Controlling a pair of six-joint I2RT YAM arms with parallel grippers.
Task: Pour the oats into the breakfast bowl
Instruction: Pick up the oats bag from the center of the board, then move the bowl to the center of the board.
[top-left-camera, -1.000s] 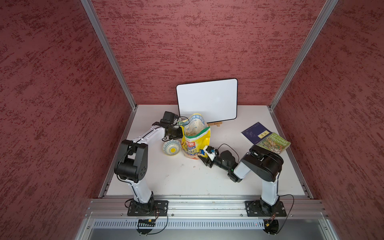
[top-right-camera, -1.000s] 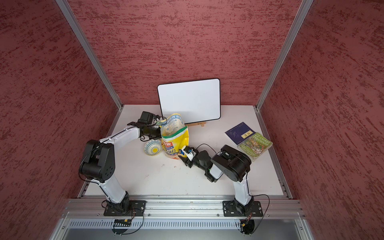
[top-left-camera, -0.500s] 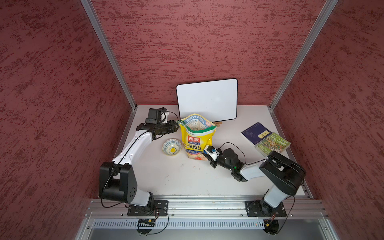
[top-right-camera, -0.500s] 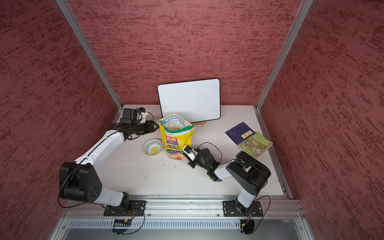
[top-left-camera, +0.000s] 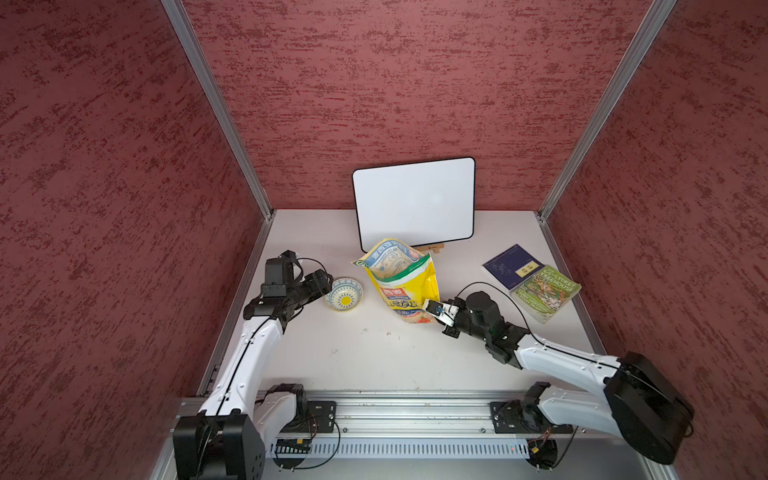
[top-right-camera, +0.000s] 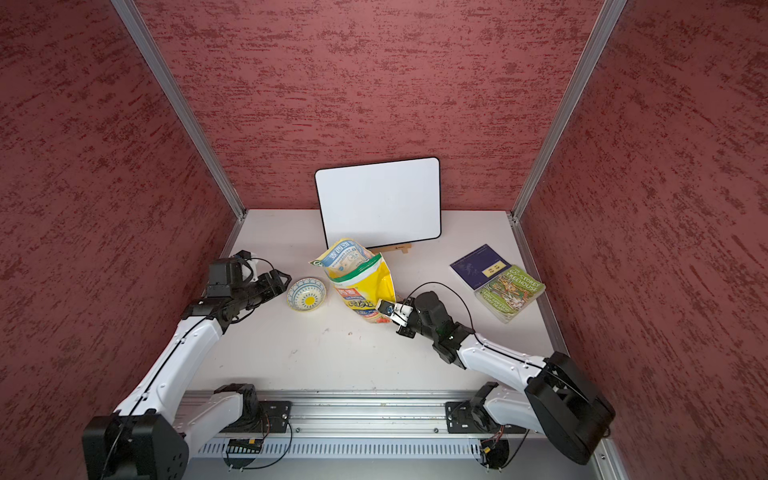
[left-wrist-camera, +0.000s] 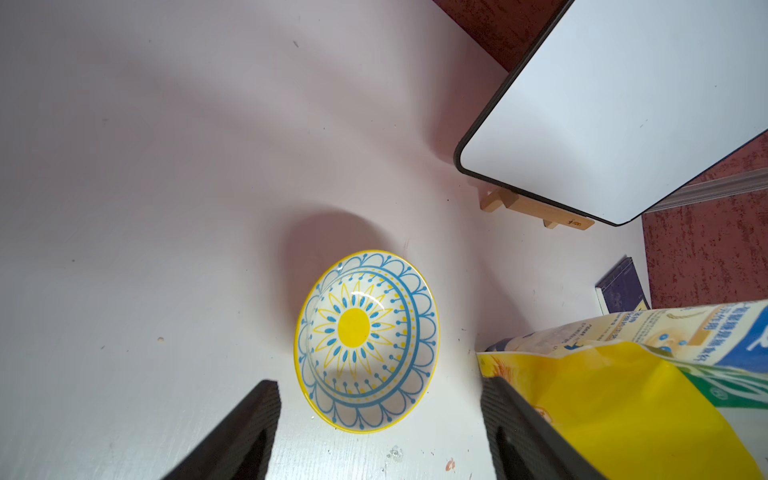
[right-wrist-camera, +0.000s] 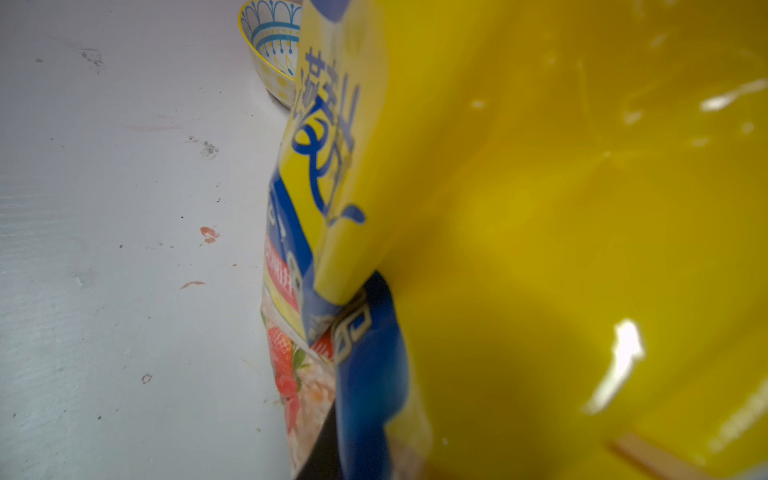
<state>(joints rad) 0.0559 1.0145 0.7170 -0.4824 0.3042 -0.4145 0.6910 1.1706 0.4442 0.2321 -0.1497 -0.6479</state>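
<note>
White-shelled left arm (top-left-camera: 253, 353) and right arm (top-left-camera: 557, 361), black joints, looping black cables (top-left-camera: 478, 283), left gripper (left-wrist-camera: 380, 384) textured black

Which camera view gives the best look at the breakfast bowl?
The left wrist view: the breakfast bowl appears large, whole and unobstructed, its inside empty. In both top views the bowl is whole but small. The right wrist view shows only part of it, cut off by the yellow pouch.

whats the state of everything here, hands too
yellow plastic oat pouch: tilted left, top open
white ceramic bowl with blue pattern: upright, empty
left hand: open, beside the bowl, holding nothing
right hand: shut on the pouch's lower edge
white rectangular board: blank, propped on a wooden stand
green illustrated book: closed, flat
dark blue booklet: closed, flat
</note>
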